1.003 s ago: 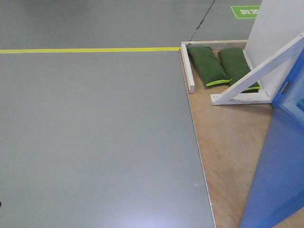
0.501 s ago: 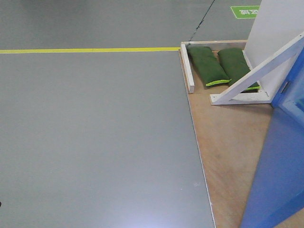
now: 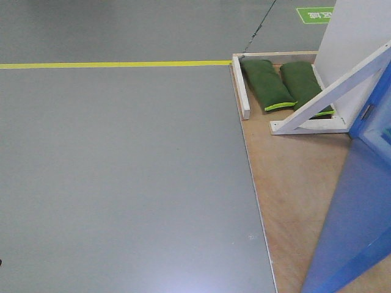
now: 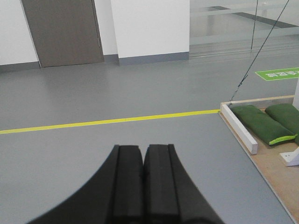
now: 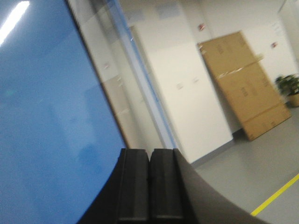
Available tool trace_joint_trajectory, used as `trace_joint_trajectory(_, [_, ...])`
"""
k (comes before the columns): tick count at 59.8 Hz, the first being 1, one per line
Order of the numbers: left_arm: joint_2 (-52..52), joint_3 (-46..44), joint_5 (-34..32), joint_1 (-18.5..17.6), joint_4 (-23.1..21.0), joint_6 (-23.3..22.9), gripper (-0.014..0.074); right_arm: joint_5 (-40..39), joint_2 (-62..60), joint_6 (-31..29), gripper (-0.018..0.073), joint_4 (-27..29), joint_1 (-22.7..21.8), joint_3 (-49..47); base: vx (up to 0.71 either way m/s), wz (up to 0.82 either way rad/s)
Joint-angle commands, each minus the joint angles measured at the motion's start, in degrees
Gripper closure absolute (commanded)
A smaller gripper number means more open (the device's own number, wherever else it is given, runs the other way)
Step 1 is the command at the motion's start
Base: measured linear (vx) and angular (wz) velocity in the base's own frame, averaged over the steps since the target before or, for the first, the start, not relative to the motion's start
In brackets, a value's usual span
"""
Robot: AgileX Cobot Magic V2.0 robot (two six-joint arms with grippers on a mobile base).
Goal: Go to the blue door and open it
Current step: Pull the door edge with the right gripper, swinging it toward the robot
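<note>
Grey floor (image 3: pixel 122 183), yellow line (image 3: pixel 116 63) across; two green sandbags (image 3: pixel 267 83) at plywood platform (image 3: pixel 293 177) far edge; white wall (image 4: pixel 149 25) behind.

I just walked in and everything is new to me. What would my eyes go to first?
Probably the big shiny blue door, at the right edge of the front view and filling the left of the right wrist view. Next, two green bags lying side by side on the wooden board by the white frame. A yellow line crosses the grey floor.

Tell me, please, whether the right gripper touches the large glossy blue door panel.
Cannot tell: the right wrist view shows the right gripper overlapping the blue door, hiding any gap.
</note>
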Motion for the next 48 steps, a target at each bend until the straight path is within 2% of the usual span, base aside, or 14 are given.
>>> trace_joint_trajectory(1, [-0.8,0.3,-4.8,-0.4,0.0,-0.2,0.0526,4.4,-3.2,-1.8,0.0567,4.8,2.2,-1.4,0.0,0.0])
trace_joint_trajectory(7, [-0.8,0.3,-4.8,-0.4,0.0,-0.2,0.0526,5.5,-3.8,-1.8,0.0567,6.2,6.0,-1.4,0.0,0.0])
trace_joint_trajectory(18, [-0.8,0.3,-4.8,-0.4,0.0,-0.2,0.0526,5.7,-4.1,-1.8,0.0567,6.9,16.3,-1.4,0.0,0.0])
trace_joint_trajectory(26, [-0.8,0.3,-4.8,-0.4,0.0,-0.2,0.0526,5.7,-4.1,-1.8,0.0567,6.9,22.1,-1.4,0.0,0.0])
trace_joint_trajectory(39, [-0.8,0.3,-4.8,-0.4,0.0,-0.2,0.0526,5.8,-3.4,-1.8,0.0567,6.9,30.7,-1.4,0.0,0.0])
trace_joint_trajectory(48, [-0.8,0.3,-4.8,-0.4,0.0,-0.2,0.0526,5.2,-1.3,-1.8,0.0567,4.3,35.9,-1.4,0.0,0.0])
